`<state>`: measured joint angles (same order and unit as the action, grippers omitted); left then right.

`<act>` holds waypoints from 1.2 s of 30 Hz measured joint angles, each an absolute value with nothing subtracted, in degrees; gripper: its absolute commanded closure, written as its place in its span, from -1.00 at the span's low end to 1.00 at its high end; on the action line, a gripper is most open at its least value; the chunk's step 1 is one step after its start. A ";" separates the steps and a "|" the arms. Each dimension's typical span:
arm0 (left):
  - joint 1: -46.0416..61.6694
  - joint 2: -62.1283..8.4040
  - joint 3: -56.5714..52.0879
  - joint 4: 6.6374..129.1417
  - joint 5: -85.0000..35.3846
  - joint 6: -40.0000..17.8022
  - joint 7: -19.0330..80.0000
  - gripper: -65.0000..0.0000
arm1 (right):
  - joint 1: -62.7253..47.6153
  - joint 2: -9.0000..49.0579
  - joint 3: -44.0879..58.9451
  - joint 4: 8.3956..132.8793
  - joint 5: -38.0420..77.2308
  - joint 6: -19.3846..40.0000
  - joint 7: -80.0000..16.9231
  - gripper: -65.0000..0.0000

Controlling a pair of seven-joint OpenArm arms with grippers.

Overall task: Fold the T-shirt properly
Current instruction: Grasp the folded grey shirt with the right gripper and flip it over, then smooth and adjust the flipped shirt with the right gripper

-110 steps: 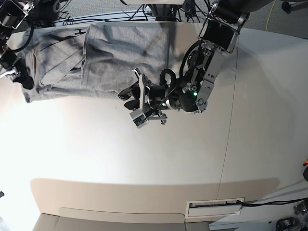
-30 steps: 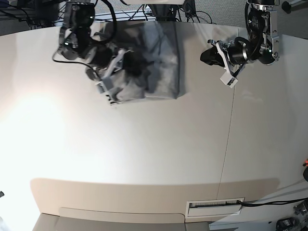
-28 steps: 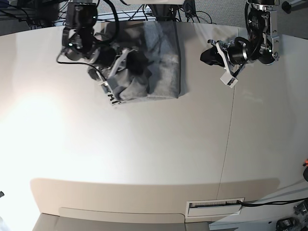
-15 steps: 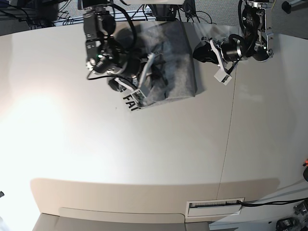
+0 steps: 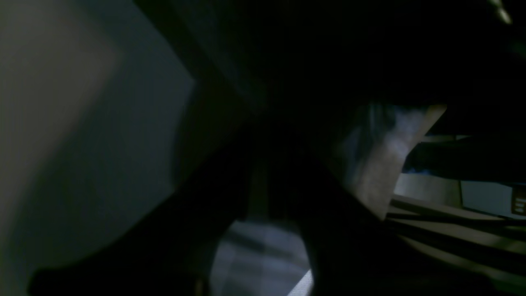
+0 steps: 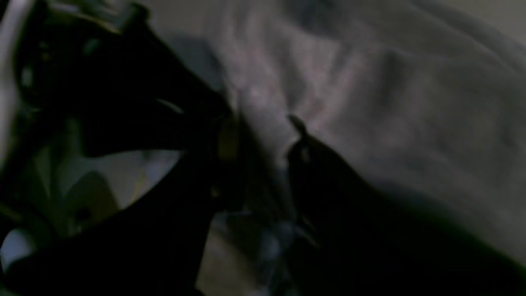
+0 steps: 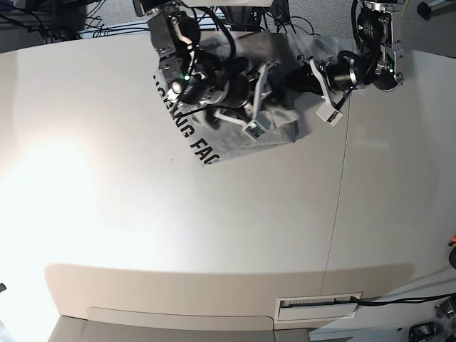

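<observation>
On the broad pale beige table (image 7: 214, 235), the heather-grey cotton T-shirt (image 7: 274, 135) lies bunched into a compact folded bundle near the far edge, centre-right in the base view. A pale part of the shirt with bold black printed letters (image 7: 187, 127) runs diagonally along the bundle's left side, lying on the tabletop.

The black right arm reaches down over the bundle from the far edge, and the right gripper (image 7: 258, 107), with white finger pieces, is in the air over the grey cloth. In the right wrist view its dark fingers (image 6: 312, 164) stand slightly apart with creased grey fabric just beyond them; whether any cloth is pinched is too dim to tell.

Further right, the left gripper (image 7: 313, 71) touches the bundle's right edge. Its wrist view is nearly black, so I cannot tell how its jaws stand.
</observation>
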<state>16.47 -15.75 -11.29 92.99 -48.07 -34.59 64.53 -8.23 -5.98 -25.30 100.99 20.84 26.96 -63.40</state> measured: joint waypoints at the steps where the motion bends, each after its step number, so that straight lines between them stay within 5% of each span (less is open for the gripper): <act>1: 16.47 -15.73 -11.29 92.99 -48.10 -34.59 64.51 0.79 | -8.23 -6.28 -25.50 100.99 20.84 26.96 -63.40 0.49; 11: 16.47 -15.73 -11.29 92.99 -48.10 -34.59 64.51 0.79 | -8.19 -6.55 -25.67 100.99 21.52 26.94 -60.36 0.49; 16: 16.47 -15.73 -11.29 92.99 -48.10 -34.59 64.51 0.79 | -7.03 -6.55 -25.67 100.99 29.98 32.42 -60.03 0.11; 20: 16.47 -15.73 -11.29 92.99 -48.10 -34.59 64.51 0.79 | -4.67 -6.55 -25.67 100.99 36.49 34.61 -59.48 0.11; 24: 16.47 -15.73 -11.29 92.99 -48.07 -34.59 64.51 0.79 | -1.98 -6.57 -24.62 102.74 29.23 34.54 -60.23 0.13; 26: 16.47 -15.73 -11.29 92.99 -48.07 -34.59 64.51 0.79 | -1.37 -6.61 -22.02 106.37 24.49 31.24 -61.08 0.35; 29: 16.47 -15.70 -11.29 92.99 -48.07 -34.59 64.51 0.79 | -0.97 -6.70 -15.03 114.06 19.09 26.15 -63.42 0.96; 36: 16.49 -15.70 -11.29 92.99 -48.07 -34.59 64.49 0.79 | -7.18 -6.55 2.35 122.74 17.74 23.03 -65.17 1.00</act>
